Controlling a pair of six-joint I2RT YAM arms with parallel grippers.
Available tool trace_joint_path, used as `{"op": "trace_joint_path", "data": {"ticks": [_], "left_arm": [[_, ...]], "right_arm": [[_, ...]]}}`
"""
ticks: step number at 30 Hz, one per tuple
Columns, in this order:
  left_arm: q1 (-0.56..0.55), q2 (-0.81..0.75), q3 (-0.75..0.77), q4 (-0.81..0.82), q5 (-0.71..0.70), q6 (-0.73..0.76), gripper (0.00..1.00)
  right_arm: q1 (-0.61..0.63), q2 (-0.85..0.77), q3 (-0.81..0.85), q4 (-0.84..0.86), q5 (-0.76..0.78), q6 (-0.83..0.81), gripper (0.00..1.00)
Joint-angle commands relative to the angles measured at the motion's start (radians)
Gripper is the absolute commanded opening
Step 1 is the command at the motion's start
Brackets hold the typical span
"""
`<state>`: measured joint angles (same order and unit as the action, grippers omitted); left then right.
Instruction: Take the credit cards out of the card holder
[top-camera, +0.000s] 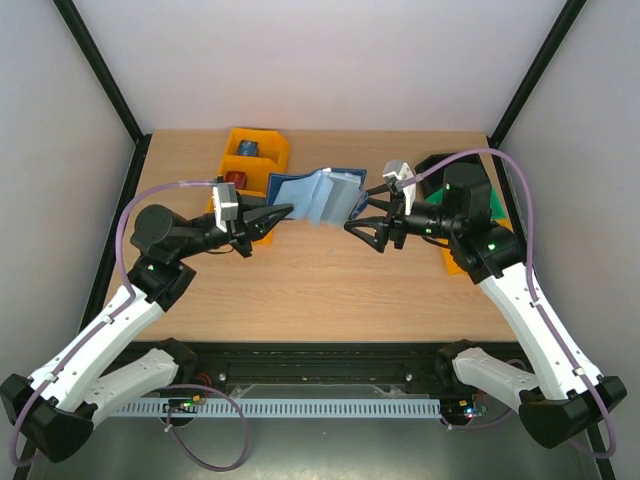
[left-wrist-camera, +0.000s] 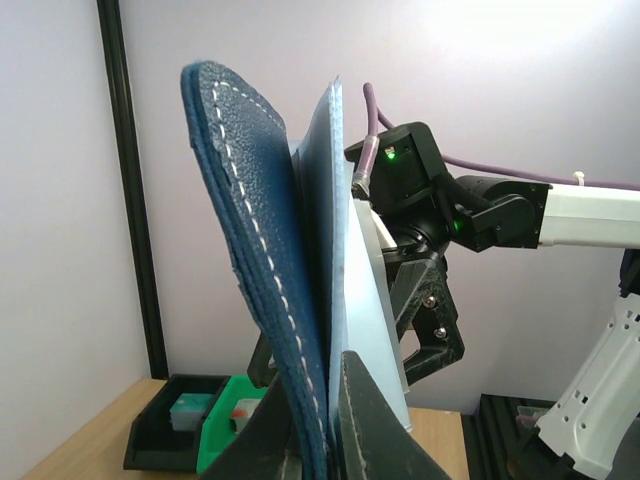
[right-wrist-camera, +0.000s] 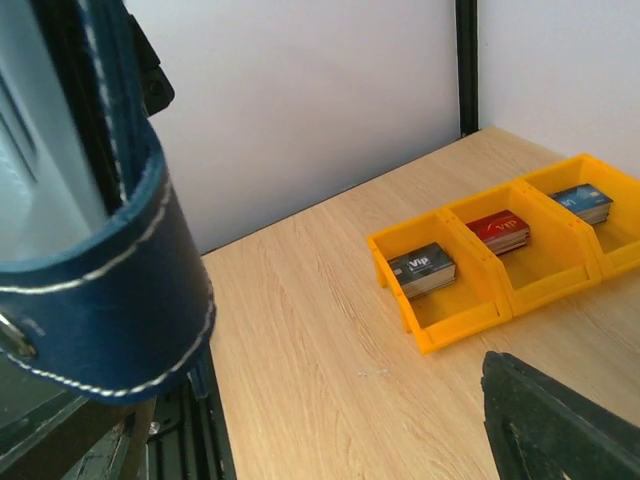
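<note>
- the card holder (top-camera: 318, 193) is pinched at one edge by the left fingers (top-camera: 285, 210) and held open above the worktop (top-camera: 320, 290).
- the right fingers (top-camera: 357, 209) are spread beside its other flap, gripping nothing.
- extraction is judged in hand; next a thin card edge must be pinched, though none is seen inside.
- card holder: pebbled navy, white-stitched, pale-lined.
- beyond, flat credit cards (right-wrist-camera: 503, 231) are stacked in a rigid yellow bin (right-wrist-camera: 440, 335).

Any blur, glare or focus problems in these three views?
Top external: even soft light, faint shadows, all sharp, including the dark navy stitched folding card holder. Left wrist: the card holder fills the foreground, stitching sharp; bright wash on the wall upper right. Right wrist: its near band looks slightly soft; the yellow three-compartment plastic bin behind is crisp.
</note>
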<state>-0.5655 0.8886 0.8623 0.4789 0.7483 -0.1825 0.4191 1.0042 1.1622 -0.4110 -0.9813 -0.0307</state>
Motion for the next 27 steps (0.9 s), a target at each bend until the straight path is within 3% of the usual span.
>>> {"op": "trace_joint_path", "data": {"ticks": [1, 15, 27], "left_arm": [[0.001, -0.016, -0.004, 0.061, 0.006, 0.018, 0.02], [-0.002, -0.020, -0.030, 0.051, -0.001, 0.019, 0.02], [-0.002, -0.021, -0.043, 0.050, -0.015, 0.014, 0.02]], "right_arm": [[-0.003, -0.004, 0.002, 0.061, -0.015, 0.061, 0.87], [0.011, 0.041, -0.031, 0.487, -0.101, 0.407, 0.86], [0.136, 0.123, 0.015, 0.529, -0.015, 0.448, 0.85]]}}
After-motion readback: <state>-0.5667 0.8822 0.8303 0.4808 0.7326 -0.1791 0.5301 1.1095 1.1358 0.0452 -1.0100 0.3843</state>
